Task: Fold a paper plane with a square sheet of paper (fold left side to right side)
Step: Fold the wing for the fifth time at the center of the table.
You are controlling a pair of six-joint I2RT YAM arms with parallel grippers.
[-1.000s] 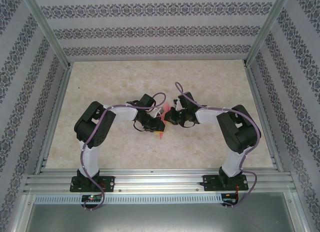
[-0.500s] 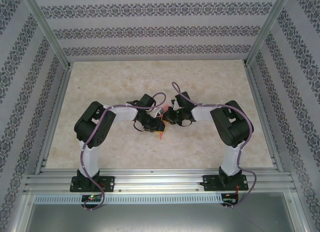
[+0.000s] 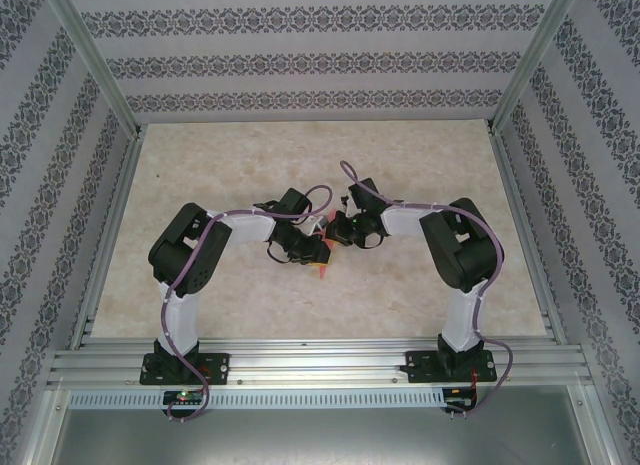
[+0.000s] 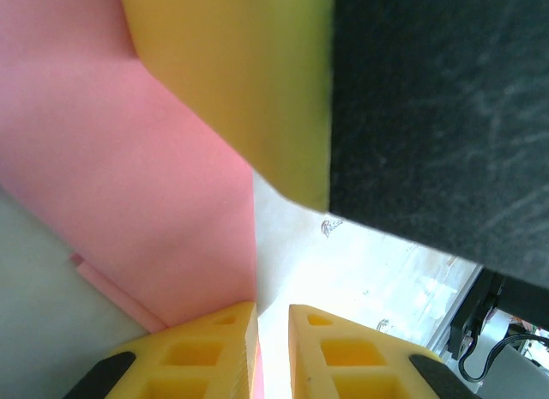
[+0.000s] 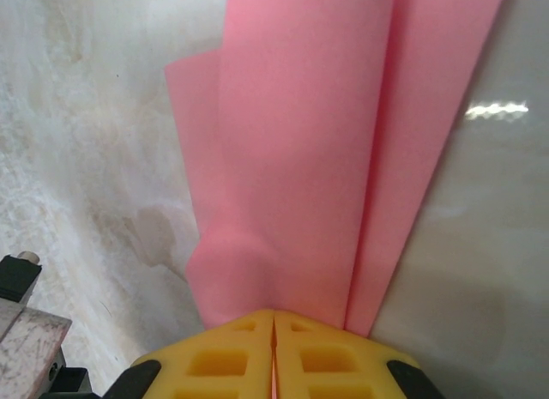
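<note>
The pink sheet of paper point(image 5: 300, 159) is folded into long creased layers and lies over the pale table. My right gripper point(image 5: 274, 313) is shut on its near end, and a pink sliver shows between the yellow fingers. In the left wrist view the paper point(image 4: 129, 176) runs down along the inner face of one finger of my left gripper point(image 4: 273, 309), whose jaws stand slightly apart with bare table showing between them. A yellow finger point(image 4: 240, 73) of the right gripper crosses just above. From above, the left gripper point(image 3: 316, 253) and right gripper point(image 3: 334, 235) meet at the table's middle.
The beige table point(image 3: 420, 165) is boxed in by patterned walls and aluminium posts. A metal rail point(image 3: 320, 365) with both arm bases runs along the near edge. Purple cables loop over both wrists near the middle.
The right arm has swung its elbow inward and its gripper has shifted a little left and back with the paper. The left arm has not moved.
</note>
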